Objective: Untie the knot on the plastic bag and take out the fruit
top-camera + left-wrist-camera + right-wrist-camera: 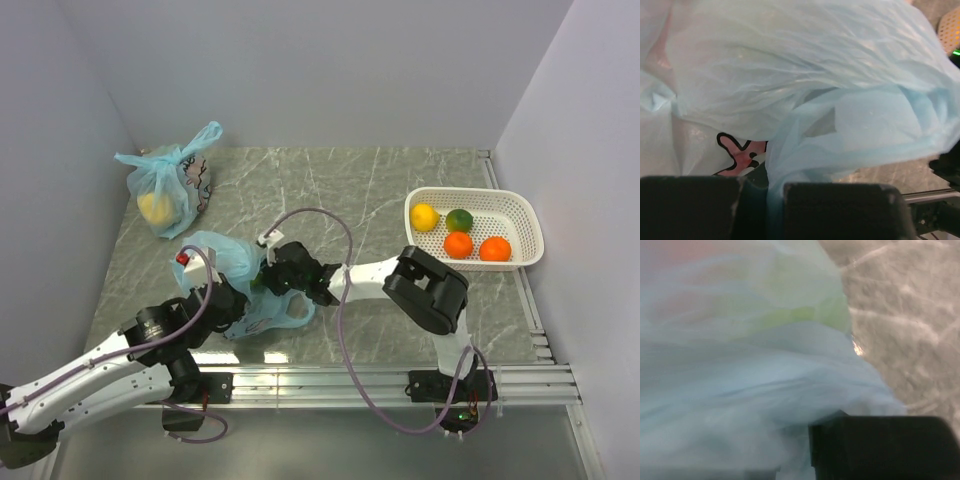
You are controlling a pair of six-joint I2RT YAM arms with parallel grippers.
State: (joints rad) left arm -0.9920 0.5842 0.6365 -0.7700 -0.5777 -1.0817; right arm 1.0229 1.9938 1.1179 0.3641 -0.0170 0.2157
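The light-blue plastic bag (225, 255) lies between the two arms, its handle loops (285, 318) spread toward the near edge. My left gripper (235, 300) is shut on a fold of its film (767, 200), just below the dark cartoon print (740, 152). My right gripper (272, 272) is pushed into the bag from the right. Film (765, 405) drapes over it and only one finger (880, 450) shows. Green fruit (790, 310) glows through the film, with a reddish tint beside it. The knot is hidden in the folds. Yellow (424, 216), green (459, 219) and two orange fruits (458, 244) lie in the basket.
The white basket (525, 215) stands at the right edge. A second, knotted blue bag (170, 190) with a yellow lump inside sits at the back left near the wall. A purple cable (330, 225) loops over the right arm.
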